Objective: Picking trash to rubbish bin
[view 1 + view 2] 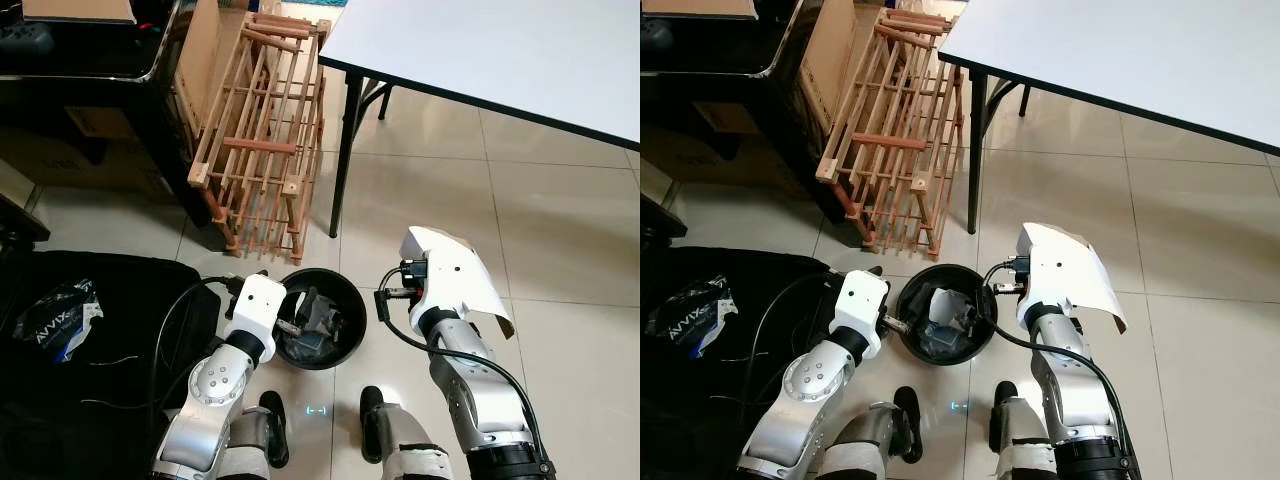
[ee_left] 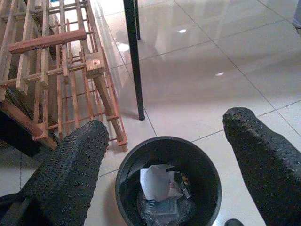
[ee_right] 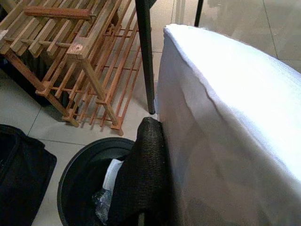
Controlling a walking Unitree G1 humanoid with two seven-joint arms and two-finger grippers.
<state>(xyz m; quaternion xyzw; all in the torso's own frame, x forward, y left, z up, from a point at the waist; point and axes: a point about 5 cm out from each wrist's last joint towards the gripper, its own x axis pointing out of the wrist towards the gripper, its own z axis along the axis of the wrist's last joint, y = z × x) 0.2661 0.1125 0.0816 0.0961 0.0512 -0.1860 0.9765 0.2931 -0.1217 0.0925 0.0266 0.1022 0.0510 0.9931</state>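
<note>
While crumpled scraps already lie inside the round black plastic bin (image 1: 322,318), the right gripper (image 3: 155,155), just beside the bin, pinches a white paper sheet (image 1: 455,272) not yet dropped, and the left gripper (image 2: 164,160) hovers above the bin, spread wide, empty.

You get bright, even daylight on the tiled floor (image 1: 430,180), with soft glare patches mirrored beside the table leg (image 2: 133,61). The black bag (image 1: 90,340) sits in deep shade, detail lost. The white sheet (image 3: 235,132) is nearly blown out and slightly soft up close.

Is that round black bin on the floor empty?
No. The round black plastic bin stands upright, with crumpled white paper and clear plastic wrappers lying at its bottom.
</note>
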